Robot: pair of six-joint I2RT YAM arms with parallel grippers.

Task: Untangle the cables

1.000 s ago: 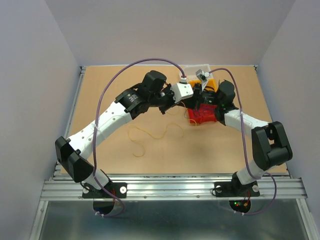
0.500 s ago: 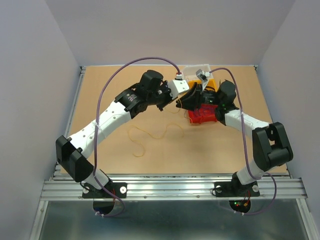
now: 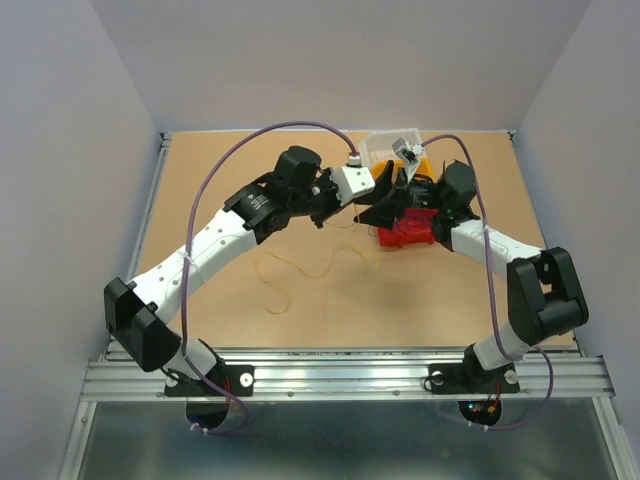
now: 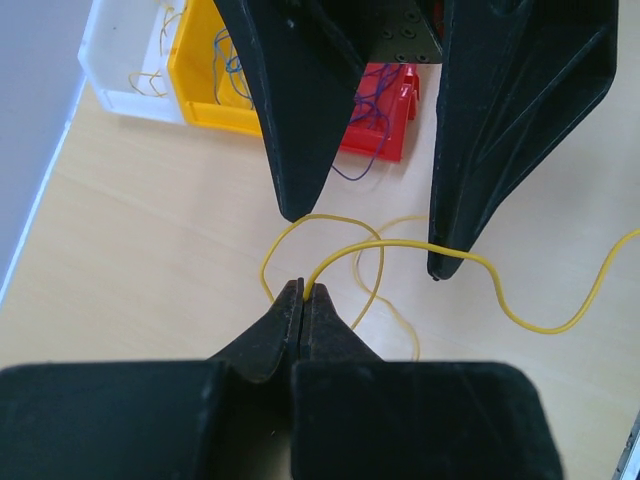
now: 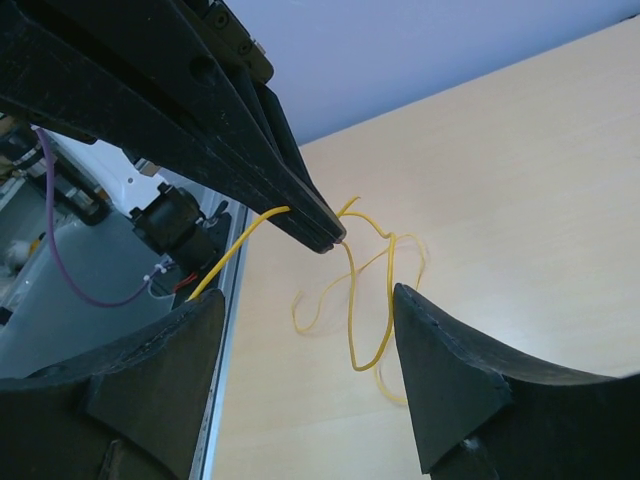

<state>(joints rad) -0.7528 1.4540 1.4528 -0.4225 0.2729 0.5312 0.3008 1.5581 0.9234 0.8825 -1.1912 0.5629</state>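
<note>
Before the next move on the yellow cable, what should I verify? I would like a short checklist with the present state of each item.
1. Left hand shut on the yellow cable: ok.
2. Right hand open and holding nothing: ok.
3. Cable loops in line with the right hand's opening: ok.
4. Yellow cable free of crossings: not ok, its loops cross each other.
5. Yellow cable apart from the blue cable hanging out of the red bin: cannot tell, the right hand hides part.
</note>
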